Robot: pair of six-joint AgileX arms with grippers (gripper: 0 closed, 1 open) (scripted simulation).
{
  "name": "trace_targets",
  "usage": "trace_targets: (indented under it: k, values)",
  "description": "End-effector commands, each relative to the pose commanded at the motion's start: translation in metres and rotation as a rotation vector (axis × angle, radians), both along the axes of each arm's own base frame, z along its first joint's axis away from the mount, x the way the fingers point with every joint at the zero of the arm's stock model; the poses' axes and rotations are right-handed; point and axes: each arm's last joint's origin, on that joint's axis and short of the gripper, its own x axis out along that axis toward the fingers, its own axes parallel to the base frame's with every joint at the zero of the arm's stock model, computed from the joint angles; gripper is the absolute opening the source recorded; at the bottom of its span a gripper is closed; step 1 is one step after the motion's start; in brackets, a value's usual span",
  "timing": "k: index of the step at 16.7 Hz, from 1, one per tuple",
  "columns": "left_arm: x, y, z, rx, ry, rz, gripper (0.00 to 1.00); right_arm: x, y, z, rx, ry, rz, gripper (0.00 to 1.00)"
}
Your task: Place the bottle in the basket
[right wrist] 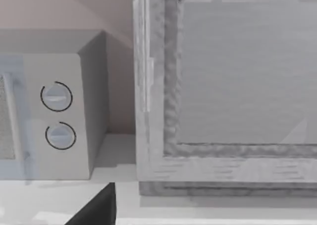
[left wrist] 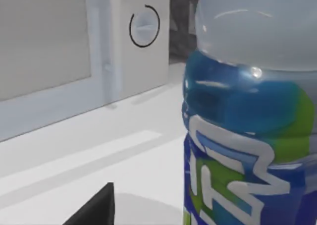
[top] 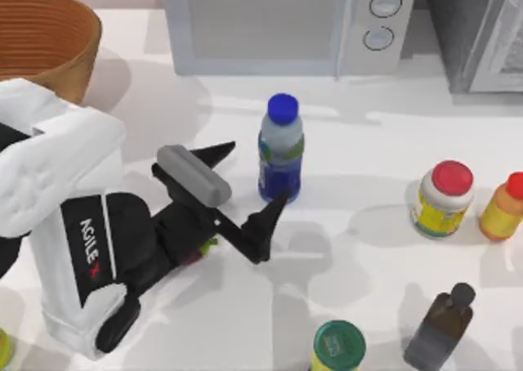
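Top view: the white bench (top: 368, 134) carries, along its far edge, a microwave (top: 286, 24) and, at the far left corner, the wicker basket (top: 45, 40), placed well apart from the bottle (top: 280, 150), so a lift and carry leftward will be needed. The left arm reaches in low from the left; its left claw (top: 249, 179) is spread wide, holding nothing, just short of the upright bottle, apparently to close on its body. The right claw (right wrist: 96, 207) faces the grey cabinet to the right of the microwave; its opening cannot be told.
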Motion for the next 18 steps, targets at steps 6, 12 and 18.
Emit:
trace_targets:
  k: [6,12,18]
  values:
    - [0.016,-0.021,0.010,-0.005,-0.005,-0.002,1.00,0.000,0.000,0.000,0.000,0.000,0.000,1.00]
    - [0.037,-0.042,0.004,-0.004,-0.005,-0.002,1.00,0.000,0.000,0.000,0.000,0.000,0.000,1.00]
    - [0.042,-0.046,-0.001,-0.003,-0.004,-0.002,1.00,0.000,0.000,0.000,0.000,0.000,0.000,1.00]
